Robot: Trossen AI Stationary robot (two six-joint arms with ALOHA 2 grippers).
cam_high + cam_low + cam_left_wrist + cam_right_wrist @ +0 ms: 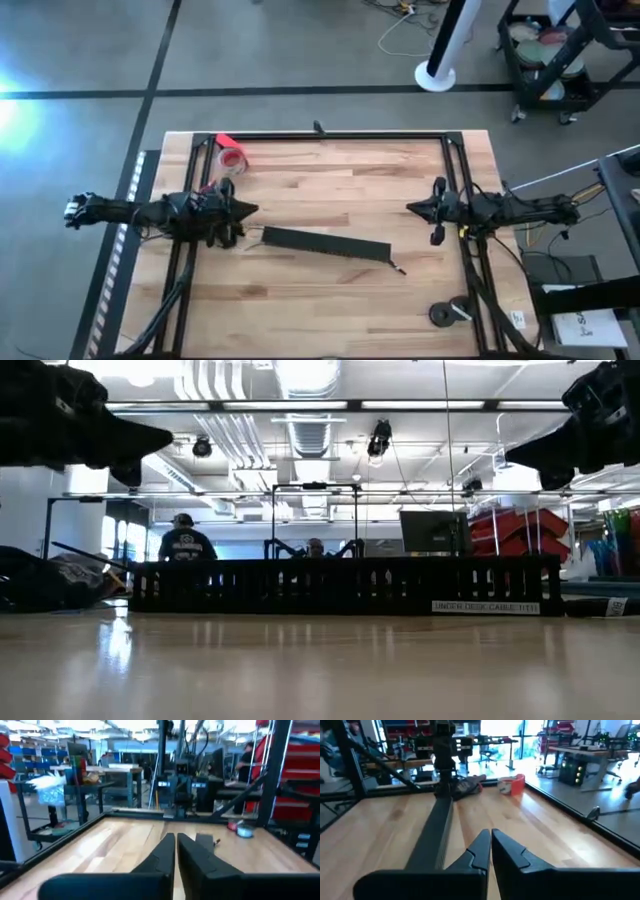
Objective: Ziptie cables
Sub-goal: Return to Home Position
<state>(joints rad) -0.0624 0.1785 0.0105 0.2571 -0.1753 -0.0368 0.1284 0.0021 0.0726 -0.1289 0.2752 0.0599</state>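
My left gripper (252, 210) hovers shut above the table's left part, its fingers (175, 851) closed on nothing. My right gripper (412, 208) hovers shut over the right part and faces it, with nothing between its fingers (490, 842). A dark tangle that may be the cables (468, 787) lies on the wood beside the left arm, toward the far edge (212, 190). I cannot make out the ziptie in any view.
A wide flat black strip (325, 243) lies between the grippers, slightly nearer the front edge; it also shows in the low view (345, 585). A red tape roll (232, 155) sits at the far left. Two dark round pieces (450, 312) lie at the near right. People stand in the room behind.
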